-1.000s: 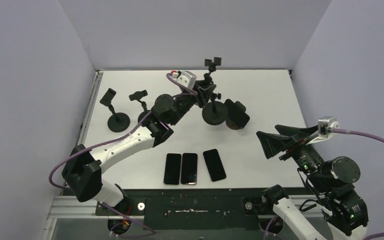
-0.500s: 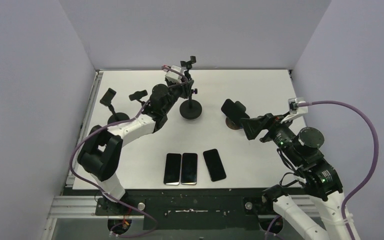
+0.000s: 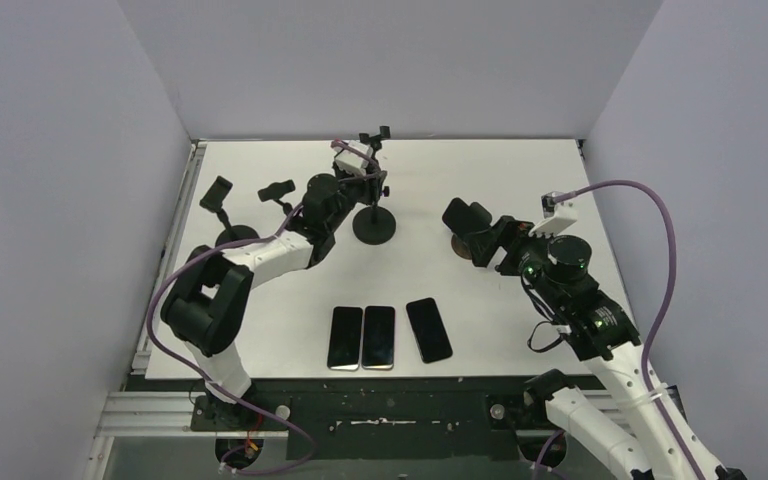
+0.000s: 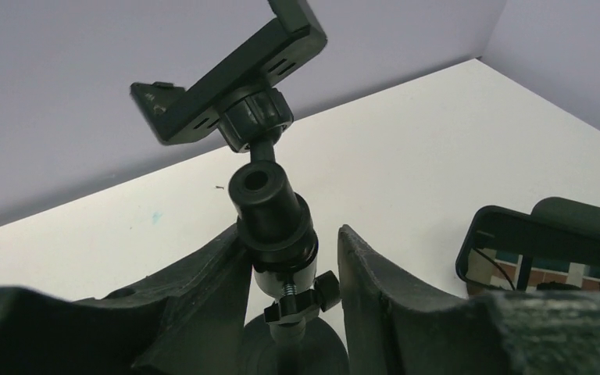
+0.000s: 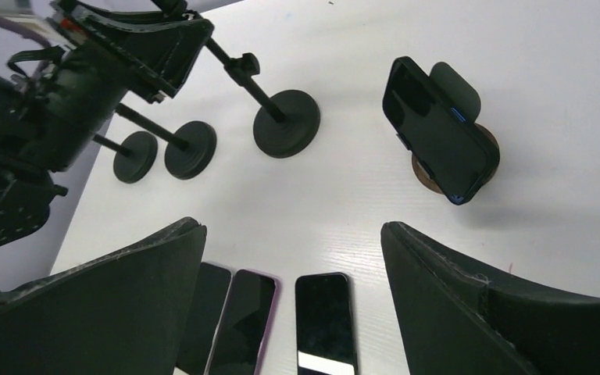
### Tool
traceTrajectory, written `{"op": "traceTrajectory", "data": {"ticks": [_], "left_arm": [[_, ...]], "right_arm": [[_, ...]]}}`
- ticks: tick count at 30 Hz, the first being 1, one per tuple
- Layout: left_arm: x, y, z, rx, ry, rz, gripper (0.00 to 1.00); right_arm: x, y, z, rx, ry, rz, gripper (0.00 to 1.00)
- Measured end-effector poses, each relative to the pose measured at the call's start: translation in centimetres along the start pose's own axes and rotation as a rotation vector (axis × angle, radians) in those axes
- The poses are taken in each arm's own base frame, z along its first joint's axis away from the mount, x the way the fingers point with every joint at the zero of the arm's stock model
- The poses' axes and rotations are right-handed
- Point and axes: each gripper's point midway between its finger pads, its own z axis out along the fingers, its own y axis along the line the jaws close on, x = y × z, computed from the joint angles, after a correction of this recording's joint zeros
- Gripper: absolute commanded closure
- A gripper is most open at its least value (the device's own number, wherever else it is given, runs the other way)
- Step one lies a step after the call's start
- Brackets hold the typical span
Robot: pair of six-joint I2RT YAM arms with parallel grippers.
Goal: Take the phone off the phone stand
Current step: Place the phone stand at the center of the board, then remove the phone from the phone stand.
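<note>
A dark phone (image 3: 467, 224) leans in a low phone stand with a round brown base (image 5: 487, 145) at the right of the table; it also shows in the right wrist view (image 5: 434, 141) and the left wrist view (image 4: 543, 254). My right gripper (image 3: 495, 245) hovers just right of it, jaws wide open and empty (image 5: 293, 226). My left gripper (image 3: 365, 185) straddles the stem (image 4: 273, 219) of an empty clamp stand (image 3: 374, 225). One finger touches the stem and the other stands off it with a gap (image 4: 289, 234).
Three phones lie flat side by side near the front edge (image 3: 345, 336), (image 3: 379, 336), (image 3: 428, 329). Two more empty clamp stands (image 3: 222, 200), (image 3: 278, 192) stand at the left. White walls close in the table at back and sides.
The left arm carried the empty clamp stand leftward, stood it on the table and eased its jaws apart. The right arm swung in from the right toward the phone in its stand.
</note>
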Motion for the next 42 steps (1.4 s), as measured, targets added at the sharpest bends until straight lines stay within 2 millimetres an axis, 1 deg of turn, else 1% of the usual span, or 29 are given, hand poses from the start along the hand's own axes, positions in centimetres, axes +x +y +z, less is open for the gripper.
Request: {"op": "traceTrajectory", "data": {"ticks": [2, 4, 9, 10, 12, 16, 17, 19, 22, 23, 25, 27, 30, 31, 34, 38, 42], "left_arm": [[-0.1, 0.0, -0.3, 0.000, -0.008, 0.002, 0.48], [-0.8, 0.1, -0.8, -0.004, -0.031, 0.000, 0.43], [-3.1, 0.1, -2.2, -0.003, -0.087, -0.003, 0.24], [-3.8, 0.1, -2.5, -0.005, -0.102, -0.007, 0.19], [-4.9, 0.2, -3.4, -0.016, -0.125, -0.015, 0.04], [-6.4, 0.6, -6.3, -0.042, -0.161, -0.062, 0.03], [-6.8, 0.7, -7.1, -0.046, -0.170, -0.075, 0.02], [-7.8, 0.9, -9.3, -0.063, -0.197, -0.116, 0.02], [-9.9, 0.9, -12.8, -0.075, -0.251, -0.188, 0.03], [-10.6, 0.9, -14.0, -0.077, -0.268, -0.207, 0.03], [-11.9, 0.7, -16.1, -0.073, -0.305, -0.243, 0.03], [-12.7, 0.6, -18.2, -0.068, -0.330, -0.268, 0.02], [-12.6, 0.7, -20.5, -0.068, -0.331, -0.283, 0.03], [-12.3, 0.7, -21.4, -0.069, -0.322, -0.280, 0.03], [-11.2, 0.6, -23.0, -0.060, -0.293, -0.251, 0.04], [-9.2, 0.5, -24.3, -0.049, -0.234, -0.198, 0.04], [-6.7, 0.4, -25.0, -0.043, -0.185, -0.175, 0.04]], "right_arm": [[0.7, -0.8, 0.7, 0.026, 0.004, 0.007, 0.13], [1.2, -1.5, 1.2, 0.055, 0.010, 0.010, 0.13], [1.2, -2.4, 2.2, 0.103, -0.005, 0.011, 0.12], [1.0, -2.6, 2.3, 0.112, -0.012, 0.012, 0.13], [0.9, -3.2, 2.7, 0.137, -0.029, 0.012, 0.13], [1.0, -5.4, 3.9, 0.193, -0.045, 0.030, 0.14], [1.4, -6.4, 4.3, 0.213, -0.044, 0.043, 0.14], [2.3, -8.7, 4.9, 0.254, -0.038, 0.082, 0.15], [3.8, -11.4, 5.5, 0.295, -0.027, 0.135, 0.16], [4.2, -12.0, 5.7, 0.304, -0.022, 0.147, 0.16], [4.6, -12.7, 6.2, 0.307, -0.011, 0.157, 0.17], [4.6, -12.8, 7.1, 0.292, -0.008, 0.158, 0.18], [4.9, -13.1, 8.3, 0.273, 0.007, 0.157, 0.20], [5.3, -13.5, 8.7, 0.274, 0.025, 0.154, 0.21], [6.4, -14.4, 9.4, 0.287, 0.074, 0.144, 0.22], [7.1, -15.0, 10.1, 0.280, 0.115, 0.121, 0.26], [7.3, -15.2, 10.9, 0.248, 0.135, 0.098, 0.34]]}}
